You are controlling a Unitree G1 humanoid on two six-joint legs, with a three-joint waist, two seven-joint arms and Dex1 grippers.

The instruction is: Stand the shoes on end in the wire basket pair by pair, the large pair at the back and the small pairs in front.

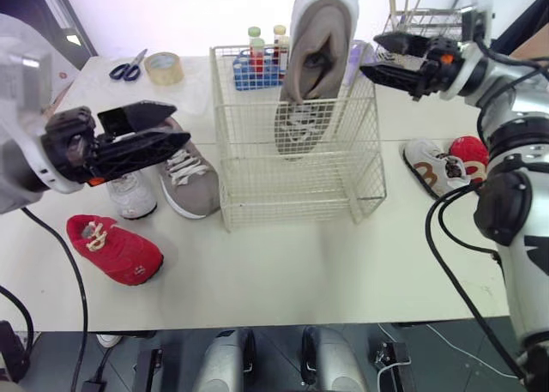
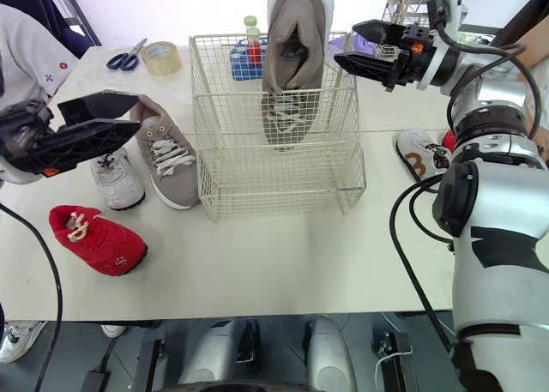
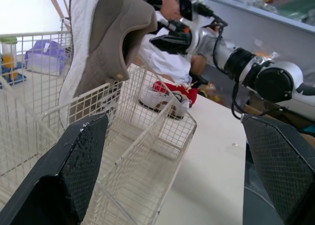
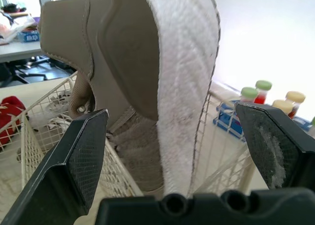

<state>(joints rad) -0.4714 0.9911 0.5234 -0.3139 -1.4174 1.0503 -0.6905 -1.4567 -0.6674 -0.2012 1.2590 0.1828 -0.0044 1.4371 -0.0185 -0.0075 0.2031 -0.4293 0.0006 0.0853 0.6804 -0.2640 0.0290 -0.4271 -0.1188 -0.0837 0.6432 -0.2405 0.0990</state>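
A pale counter in a bright room carries scissors, tape and bottles behind a white wire basket. One taupe shoe stands toe-down toward the basket's back, laces facing the robot, heel well above the rim. Its mate lies left of the basket beside a white shoe and a red shoe. The left end effector hovers wide open and empty over the mate. The right end effector, also spread and empty, is beside the upright heel.
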